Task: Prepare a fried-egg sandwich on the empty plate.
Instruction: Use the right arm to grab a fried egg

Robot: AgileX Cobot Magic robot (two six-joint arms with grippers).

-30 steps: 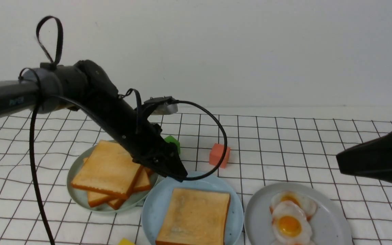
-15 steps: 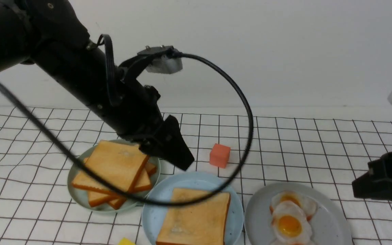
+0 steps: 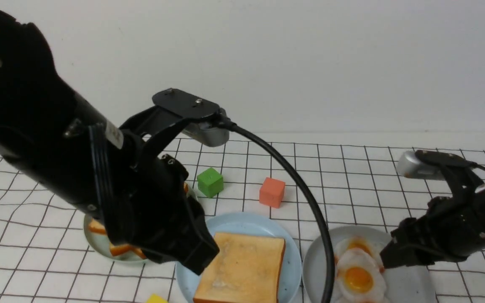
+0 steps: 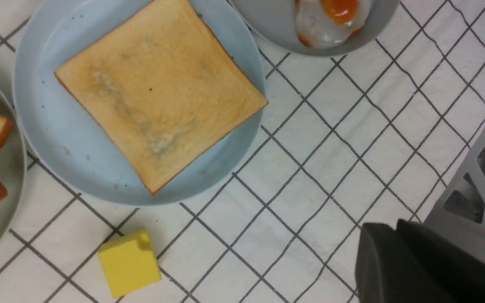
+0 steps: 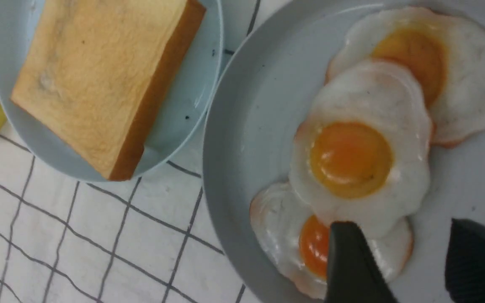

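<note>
Nearest, the toast slice (image 3: 242, 269) lies on the pale blue plate (image 3: 294, 265), my left gripper (image 3: 196, 259) (finger state I cannot tell) at its 9 o'clock; at 3 o'clock my right gripper (image 5: 400, 235), fingers apart, hangs over overlapping fried eggs (image 3: 358, 273) on the grey plate (image 3: 411, 282) — closing here may lift two.

Green cube (image 3: 210, 182) near orange cube (image 3: 272, 192), yellow cube (image 4: 129, 263) apart, on gridded white cloth (image 3: 352, 176).

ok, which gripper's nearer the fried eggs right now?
Right. The right gripper hangs open directly over the fried eggs on the grey plate. The left gripper is further left, at the left edge of the toast on the blue plate.
</note>
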